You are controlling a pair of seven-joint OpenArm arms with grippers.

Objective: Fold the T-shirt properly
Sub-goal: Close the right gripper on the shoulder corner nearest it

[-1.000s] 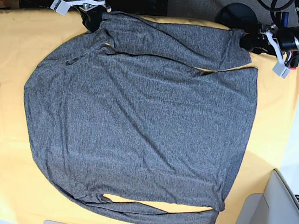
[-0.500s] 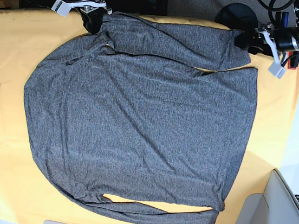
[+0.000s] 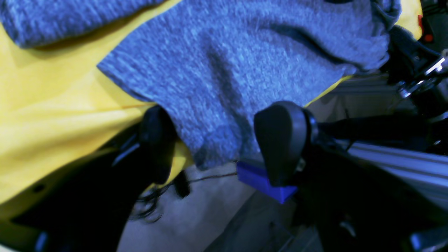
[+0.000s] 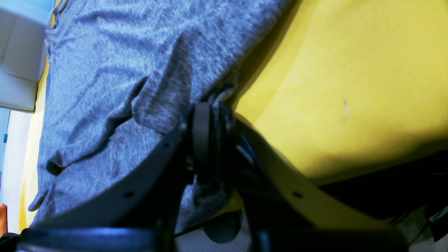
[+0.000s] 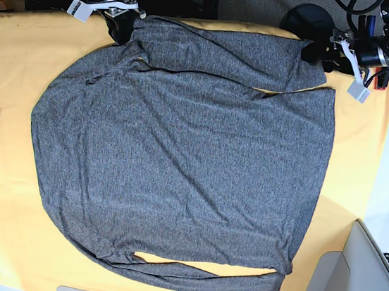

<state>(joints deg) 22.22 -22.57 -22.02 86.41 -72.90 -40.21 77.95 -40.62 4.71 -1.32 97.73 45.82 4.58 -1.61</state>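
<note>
The heathered dark grey knit T-shirt (image 5: 178, 165) lies spread flat over the yellow-orange cloth (image 5: 13, 59) that covers the desk, filling most of the middle of the base view. A band of the shirt along the upper edge of the frame is folded over onto the body, running from the upper left across to the upper right, and a narrow strip at the bottom edge is also turned over, with a sliver of yellow showing through.

The right gripper (image 4: 210, 115) sits at the upper left of the base view, its jaws pressed together on a bunched corner of the folded band, as the right wrist view shows.

The left gripper (image 3: 220, 140) is at the upper right of the base view; in the left wrist view its jaws stand wide apart, with the shirt's corner hanging loose between them, not pinched by them
</note>
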